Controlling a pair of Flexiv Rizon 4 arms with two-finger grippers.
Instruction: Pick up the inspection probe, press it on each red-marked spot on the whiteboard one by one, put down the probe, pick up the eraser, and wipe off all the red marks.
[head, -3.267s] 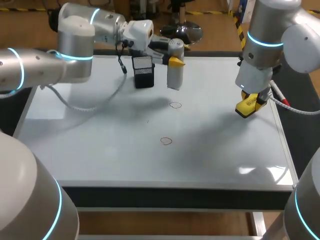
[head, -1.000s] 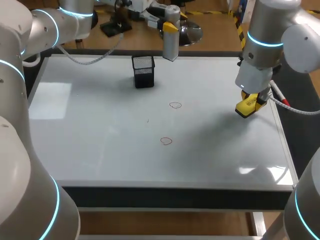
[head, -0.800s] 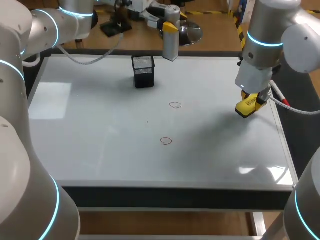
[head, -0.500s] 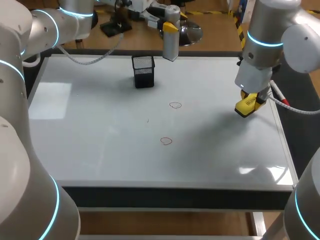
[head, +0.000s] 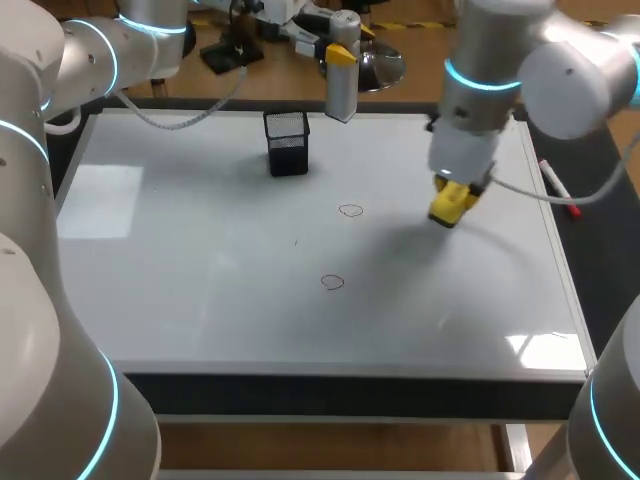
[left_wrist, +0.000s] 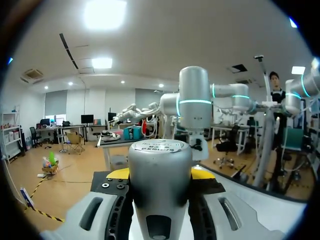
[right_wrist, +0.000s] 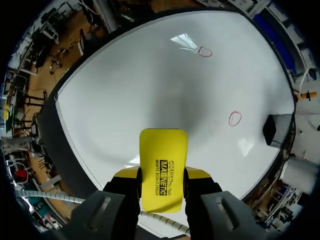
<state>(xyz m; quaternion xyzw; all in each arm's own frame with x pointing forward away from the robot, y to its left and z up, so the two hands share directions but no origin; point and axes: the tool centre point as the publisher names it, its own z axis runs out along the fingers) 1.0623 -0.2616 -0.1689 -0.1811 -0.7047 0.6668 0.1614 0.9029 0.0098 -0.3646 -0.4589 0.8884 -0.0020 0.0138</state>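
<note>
Left hand (left_wrist: 160, 173) clamps silver probe (head: 343, 82), upper middle | right hand (right_wrist: 162, 176) grips yellow eraser (head: 449, 203) over whiteboard (head: 200, 260), right of centre | two red marks (head: 350, 210) mid-frame

Pretty much just a table (head: 330, 388) is seen here, white top framed by a dark rim. Bright glare is thrown on it at 9 o'clock (head: 95, 200) and around 4 o'clock (head: 545, 347).

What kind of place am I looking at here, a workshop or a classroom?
Most likely a robotics test bench. A whiteboard lies flat as the tabletop, with red circles drawn on it; the right gripper holds a yellow eraser and the left gripper a silver probe.
</note>
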